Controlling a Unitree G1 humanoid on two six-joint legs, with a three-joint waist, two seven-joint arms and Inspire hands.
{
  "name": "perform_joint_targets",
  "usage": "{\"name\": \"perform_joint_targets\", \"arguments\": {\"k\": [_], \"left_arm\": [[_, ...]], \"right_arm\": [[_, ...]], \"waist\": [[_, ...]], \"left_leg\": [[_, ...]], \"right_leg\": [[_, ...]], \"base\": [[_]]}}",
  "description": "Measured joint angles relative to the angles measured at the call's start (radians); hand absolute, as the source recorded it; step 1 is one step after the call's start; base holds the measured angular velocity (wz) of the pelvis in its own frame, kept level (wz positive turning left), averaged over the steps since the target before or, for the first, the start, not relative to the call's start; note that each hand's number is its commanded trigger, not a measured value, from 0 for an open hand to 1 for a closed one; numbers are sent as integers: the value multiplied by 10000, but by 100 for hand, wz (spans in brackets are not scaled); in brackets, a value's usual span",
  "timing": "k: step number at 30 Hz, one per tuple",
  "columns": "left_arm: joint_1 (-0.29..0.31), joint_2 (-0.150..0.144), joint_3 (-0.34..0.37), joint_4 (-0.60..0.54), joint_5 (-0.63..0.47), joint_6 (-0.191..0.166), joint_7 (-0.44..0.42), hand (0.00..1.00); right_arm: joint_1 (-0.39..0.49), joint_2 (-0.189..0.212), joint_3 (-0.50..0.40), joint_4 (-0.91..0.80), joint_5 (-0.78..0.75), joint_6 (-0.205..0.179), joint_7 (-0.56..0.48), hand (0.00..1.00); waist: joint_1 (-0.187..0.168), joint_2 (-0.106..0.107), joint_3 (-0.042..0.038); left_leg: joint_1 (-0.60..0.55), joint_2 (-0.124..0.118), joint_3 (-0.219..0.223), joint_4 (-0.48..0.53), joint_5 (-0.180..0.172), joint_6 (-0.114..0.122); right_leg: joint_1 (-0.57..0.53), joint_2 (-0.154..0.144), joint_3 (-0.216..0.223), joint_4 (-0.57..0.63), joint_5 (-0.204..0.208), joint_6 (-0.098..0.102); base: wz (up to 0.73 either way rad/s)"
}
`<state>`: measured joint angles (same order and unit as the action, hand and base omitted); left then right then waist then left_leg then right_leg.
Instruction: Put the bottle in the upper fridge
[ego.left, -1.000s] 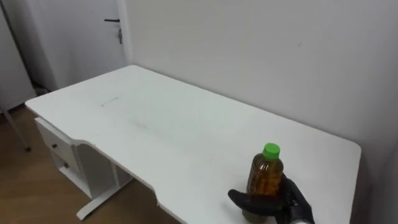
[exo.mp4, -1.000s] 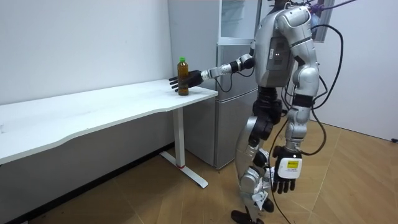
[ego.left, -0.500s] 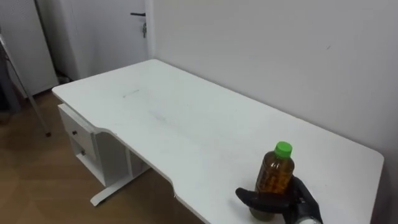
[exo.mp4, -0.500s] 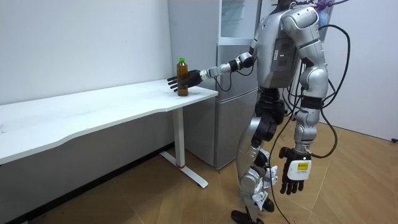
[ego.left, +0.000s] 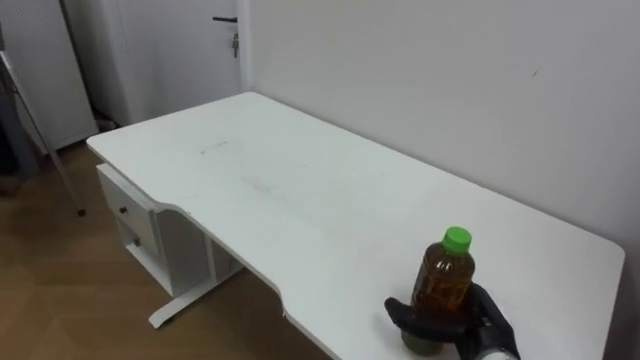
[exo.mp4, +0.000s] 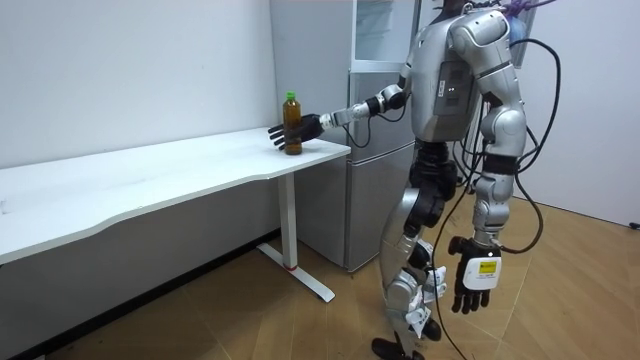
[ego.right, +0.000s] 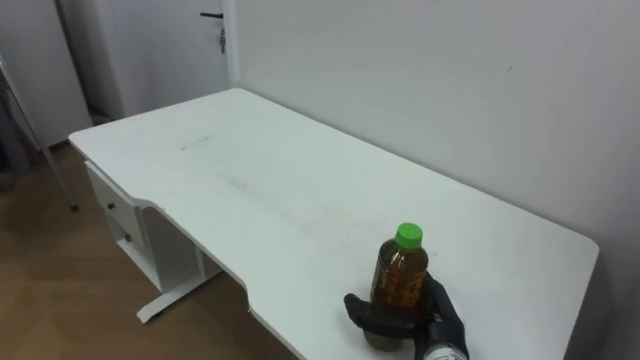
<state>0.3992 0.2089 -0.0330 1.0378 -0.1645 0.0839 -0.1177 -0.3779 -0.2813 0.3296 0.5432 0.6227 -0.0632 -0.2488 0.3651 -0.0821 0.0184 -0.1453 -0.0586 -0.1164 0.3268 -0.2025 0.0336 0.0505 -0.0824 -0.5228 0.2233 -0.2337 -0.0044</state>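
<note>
An amber bottle (ego.left: 443, 285) with a green cap stands upright near the right end of the white table (ego.left: 300, 200). My right hand (ego.left: 472, 325) is just starting to close on its lower part, thumb across the front and fingers round the back. In the room view the same bottle (exo.mp4: 292, 122) and right hand (exo.mp4: 311, 124) sit at the table's end, at the tip of my outstretched arm. The grey fridge (exo.mp4: 372, 160) stands just behind that end of the table, beside where I stand. My left hand (exo.mp4: 470, 285) hangs open at my side.
A white drawer unit (ego.left: 135, 225) stands under the table's far left end. A white door (ego.left: 185, 45) is in the back left corner. The wall runs along the table's far edge. Wooden floor (exo.mp4: 250, 320) lies in front of the table.
The head camera has swung, so the table sits further right than one second ago. My left arm has swung slightly towards the room view's right. Bottle and right hand have stayed put.
</note>
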Motion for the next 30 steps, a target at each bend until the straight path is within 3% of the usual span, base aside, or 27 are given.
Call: {"name": "perform_joint_targets", "arguments": {"k": [12, 20, 26, 30], "left_arm": [[-2, 3, 0, -11, 0, -5, 46, 0], [-34, 40, -94, -128, 16, -13, 237, 0], [-63, 6, 273, -535, 91, -13, 395, 0], [-118, -12, 345, -440, 204, -6, 393, 0]], "right_arm": [[-4, -1, 13, 138, -29, 7, 135, 100], [-46, 68, 33, 318, 513, 29, 498, 100], [-17, 59, 29, -312, 849, 630, 975, 100], [74, -11, 15, -1211, 903, 700, 1263, 100]], "waist": [[-18, 1, 7], [-74, 41, 38], [-392, 53, 29], [-684, 70, 13]], "left_leg": [[19, -11, -11, -22, 0, 2], [156, 24, 142, -85, 11, 19], [237, 55, 284, -181, 15, 25], [363, 71, 455, -223, 18, 29]], "right_leg": [[-17, -8, 22, -2, -3, 6], [10, 13, 331, 2, 7, 8], [-3, 15, 437, -13, 9, 9], [49, 12, 570, -25, 10, 11]], "base": [[0], [-5], [-4], [-10]]}}
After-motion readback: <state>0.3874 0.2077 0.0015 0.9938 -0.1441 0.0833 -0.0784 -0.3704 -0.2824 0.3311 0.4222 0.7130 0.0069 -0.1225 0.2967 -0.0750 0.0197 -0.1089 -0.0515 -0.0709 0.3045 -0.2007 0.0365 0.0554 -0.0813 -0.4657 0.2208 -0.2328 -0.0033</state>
